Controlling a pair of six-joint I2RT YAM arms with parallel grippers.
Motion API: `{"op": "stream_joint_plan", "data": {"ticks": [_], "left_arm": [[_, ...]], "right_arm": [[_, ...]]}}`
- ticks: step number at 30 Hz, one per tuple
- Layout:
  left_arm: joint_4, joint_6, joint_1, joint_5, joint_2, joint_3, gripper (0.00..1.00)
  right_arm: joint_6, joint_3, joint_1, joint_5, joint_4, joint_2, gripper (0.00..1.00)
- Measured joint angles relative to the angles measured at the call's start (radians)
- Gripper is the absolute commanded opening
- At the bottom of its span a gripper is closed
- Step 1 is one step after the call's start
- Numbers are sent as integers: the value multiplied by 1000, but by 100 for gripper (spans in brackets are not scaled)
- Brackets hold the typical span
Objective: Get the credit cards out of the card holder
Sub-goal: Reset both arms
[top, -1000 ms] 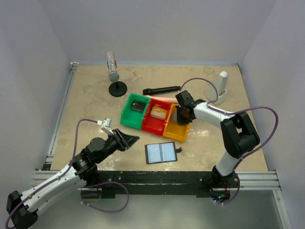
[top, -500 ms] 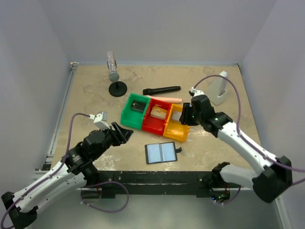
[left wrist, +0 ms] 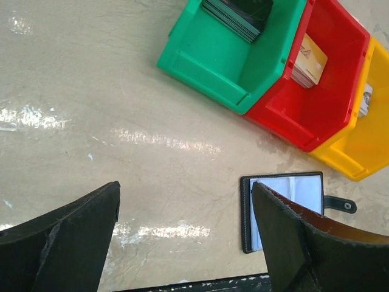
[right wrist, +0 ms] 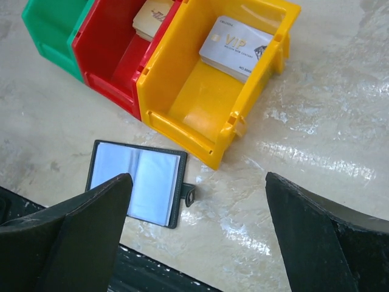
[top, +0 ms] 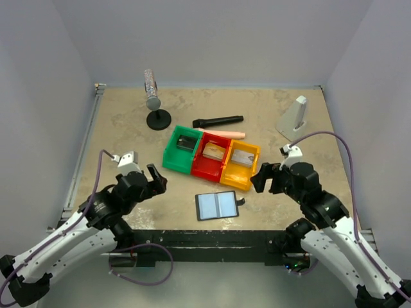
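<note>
The card holder [top: 217,205] lay open and flat on the table [top: 122,122], on the near side of the yellow bin [top: 236,177], close to that bin's near-left corner but not touching it. Both exposed bluish-grey sleeves appeared empty in the two wrist views. A silver card [right wrist: 236,47] rested inside the yellow bin. A gold card [left wrist: 310,61] rested in the red bin [top: 203,167] directly left of the yellow bin, and a dark stack [left wrist: 237,15] sat in the green bin [top: 171,158], one place further left. On this evidence the extraction looked complete or nearly so. Whether any card remained tucked under the visible sleeves could not be told. The holder's long axis ran left to right, roughly parallel to the row of bins, with its fold line running near to far. Its small black tab [right wrist: 188,194] pointed right, ending just below the yellow bin's near corner. The left gripper [top: 156,179] hung well left of the yellow bin, beyond the green one, with its fingers spread wide and nothing between them. The right gripper [top: 263,179] hung just right of the yellow bin, likewise spread and empty.
</note>
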Motion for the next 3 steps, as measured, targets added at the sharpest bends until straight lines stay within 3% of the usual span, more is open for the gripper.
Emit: {"op": "stream_joint_plan", "data": {"ticks": [3], "left_arm": [[-28, -10, 0, -10, -1, 21, 95]], "right_arm": [[4, 0, 0, 0, -12, -3, 99]]}}
